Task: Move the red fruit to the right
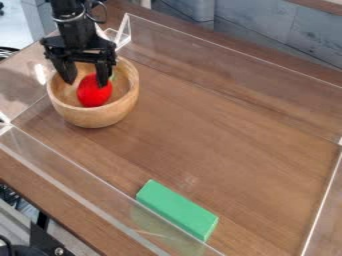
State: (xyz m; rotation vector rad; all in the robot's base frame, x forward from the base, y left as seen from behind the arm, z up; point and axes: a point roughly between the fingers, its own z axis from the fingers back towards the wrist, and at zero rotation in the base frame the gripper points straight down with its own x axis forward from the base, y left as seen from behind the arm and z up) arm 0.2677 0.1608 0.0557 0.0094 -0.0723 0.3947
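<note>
The red fruit (91, 93) is a small bright red rounded piece lying inside a wooden bowl (96, 113) at the left of the table. My black gripper (82, 72) hangs straight down over the bowl, open, with its fingers spread on either side of the fruit's top. Its fingertips reach down to about the bowl's rim, and I cannot tell if they touch the fruit. The fruit's upper part is partly hidden behind the fingers.
A flat green rectangular block (177, 209) lies near the front edge. Clear plastic walls (329, 190) ring the wooden tabletop (227, 120). Bare wood stretches to the right of the bowl.
</note>
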